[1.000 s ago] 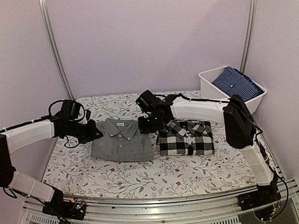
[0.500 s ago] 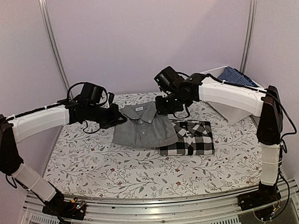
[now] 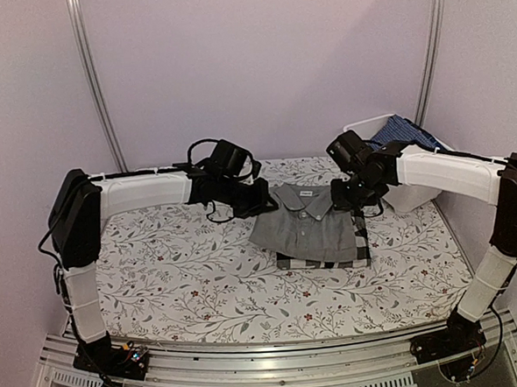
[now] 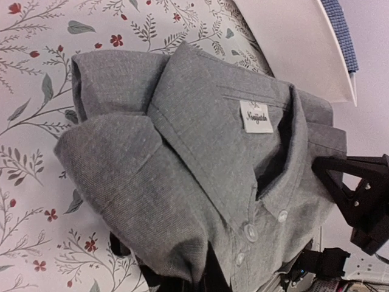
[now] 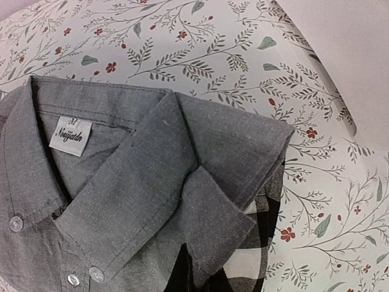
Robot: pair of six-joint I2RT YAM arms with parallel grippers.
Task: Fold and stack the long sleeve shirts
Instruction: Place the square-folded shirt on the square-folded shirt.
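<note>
Left tool [image 3: 261, 199]: clenched on the left collar-end corner of the grey shirt [image 3: 306, 230].
Grey shirt: folded, collar toward the back, held between both tools, covering most of the checked shirt [image 5: 258, 243].
Checked shirt: flat on the floral desk [image 3: 184, 268].
Right tool [image 3: 345, 197]: clenched on the grey shirt's right collar-end corner.
White bin [image 3: 410, 197], far right: blue cloth [image 3: 410, 132] inside.

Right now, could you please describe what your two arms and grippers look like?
The left arm and right arm are alike: white tubular links between bulky black joints. The left gripper and right gripper are black and blocky, with thin black cables looping at the wrists. I see no markings.
</note>
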